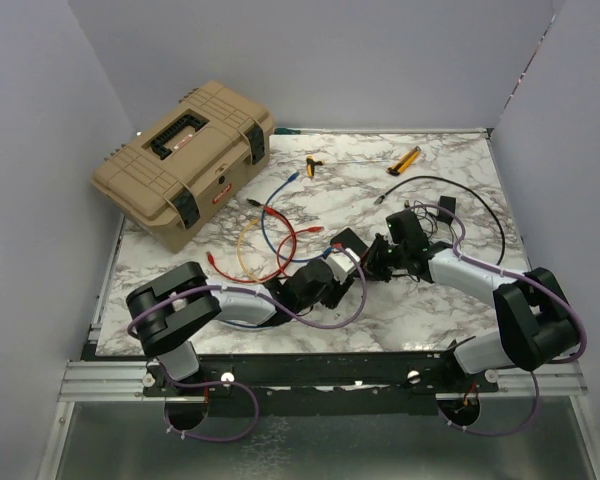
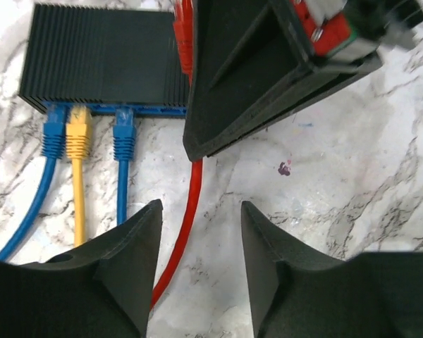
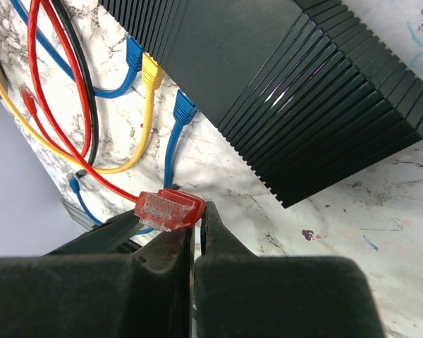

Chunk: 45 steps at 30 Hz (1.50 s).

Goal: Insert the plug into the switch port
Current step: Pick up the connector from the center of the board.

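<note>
The switch (image 2: 102, 53) is a black ribbed box, not white-grey, with a blue port edge (image 2: 155, 110). A blue plug (image 2: 53, 130), a yellow one (image 2: 78, 130) and another blue one (image 2: 124, 134) sit in its ports. My right gripper (image 3: 199, 208) is shut on the red plug (image 3: 168, 209), pinching it at the fingertips. In the left wrist view the right gripper (image 2: 268, 70) is against the switch's right end and hides the plug's tip. My left gripper (image 2: 201, 211) is open and empty just in front of the ports, over the red cable (image 2: 187, 218).
A tan toolbox (image 1: 185, 160) stands at the back left. Loose red (image 1: 280, 235), yellow (image 1: 245, 250) and blue cables lie in front of it. A black adapter (image 1: 446, 210) with a black cord and a yellow-handled tool (image 1: 404, 160) lie at the back right.
</note>
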Tool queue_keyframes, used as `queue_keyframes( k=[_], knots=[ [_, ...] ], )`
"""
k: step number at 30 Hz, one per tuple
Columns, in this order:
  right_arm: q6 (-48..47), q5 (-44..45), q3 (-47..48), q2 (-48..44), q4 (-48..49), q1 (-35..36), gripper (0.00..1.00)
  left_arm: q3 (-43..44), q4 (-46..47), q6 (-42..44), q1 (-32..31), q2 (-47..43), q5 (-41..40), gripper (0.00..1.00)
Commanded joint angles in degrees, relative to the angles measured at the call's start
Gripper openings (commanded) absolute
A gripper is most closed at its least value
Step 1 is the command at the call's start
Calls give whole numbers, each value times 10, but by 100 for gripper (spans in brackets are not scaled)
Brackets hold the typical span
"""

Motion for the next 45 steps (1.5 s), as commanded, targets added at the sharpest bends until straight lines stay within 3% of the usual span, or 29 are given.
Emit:
queue_keyframes(
  k=[1,4,8,15,21,27,37,45],
  knots=[
    [10,-12,7,-14,6,6,1,22,7,12,-7,40,-24,43],
    [8,-15,2,-23,15,6,1,27,12,12,-7,50,-45,28],
    [-8,-15,3,-32,20,5,1,18,12,9,-7,35,-51,0],
    [-70,-3,10,-58,40,5,14,-27,4,-12,-1,-27,-41,0],
    [-115,10,12,-85,61,1,45,-58,-20,-31,10,-80,-18,0],
    [-169,-10,-11,-122,117,-31,62,-82,-35,-29,13,-118,13,0],
    [-294,-150,-68,-160,265,-42,63,-87,-39,-22,19,-135,80,0],
    [-424,-237,-78,-180,260,-43,61,-81,-85,-8,26,-168,142,0]
  ],
)
